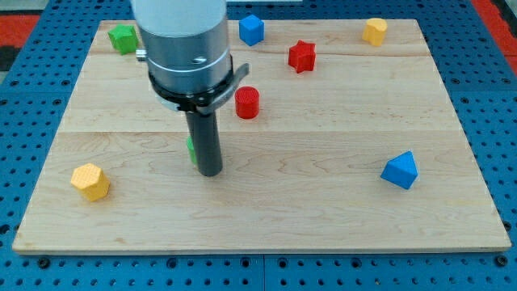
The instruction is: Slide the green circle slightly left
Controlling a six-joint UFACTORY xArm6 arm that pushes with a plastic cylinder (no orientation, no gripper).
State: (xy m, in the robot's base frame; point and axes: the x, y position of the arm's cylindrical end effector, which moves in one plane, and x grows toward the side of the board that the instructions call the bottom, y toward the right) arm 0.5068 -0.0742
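You could see only a thin edge of the green circle [190,150], hidden just left behind my tip [211,172]; the rod carried no jaws.

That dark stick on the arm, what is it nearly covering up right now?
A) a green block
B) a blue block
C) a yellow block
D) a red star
A: only a sliver of the green circle peeks out at the left edge of the rod, just above my tip, while the other blocks sit in the open, apart from the rod.
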